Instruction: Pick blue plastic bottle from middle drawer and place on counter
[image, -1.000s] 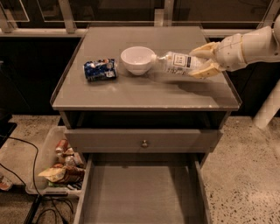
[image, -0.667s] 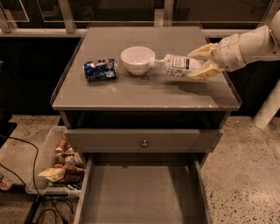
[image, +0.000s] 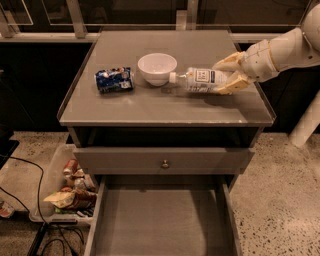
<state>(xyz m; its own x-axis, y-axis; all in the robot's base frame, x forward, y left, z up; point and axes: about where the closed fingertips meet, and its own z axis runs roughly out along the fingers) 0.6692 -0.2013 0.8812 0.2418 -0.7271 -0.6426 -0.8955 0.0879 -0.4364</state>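
Note:
The blue plastic bottle (image: 199, 79) is clear with a white cap and a white label. It lies level just over the right part of the counter (image: 165, 107), cap pointing left toward the white bowl (image: 157, 68). My gripper (image: 227, 75) reaches in from the right and is shut on the bottle's bottom end, one finger above it and one below. The bottle casts a shadow on the counter below it. The middle drawer (image: 160, 220) stands pulled out at the bottom of the view, and its grey floor is bare.
A crushed blue-and-white can (image: 114, 80) lies on the counter left of the bowl. A closed drawer front with a round knob (image: 165, 163) sits above the open drawer. A bin of snack packets (image: 67, 190) stands on the floor at the left.
My gripper and the bottle have moved a little down and to the left, closer to the counter top and the bowl. The bowl and the can have not moved.

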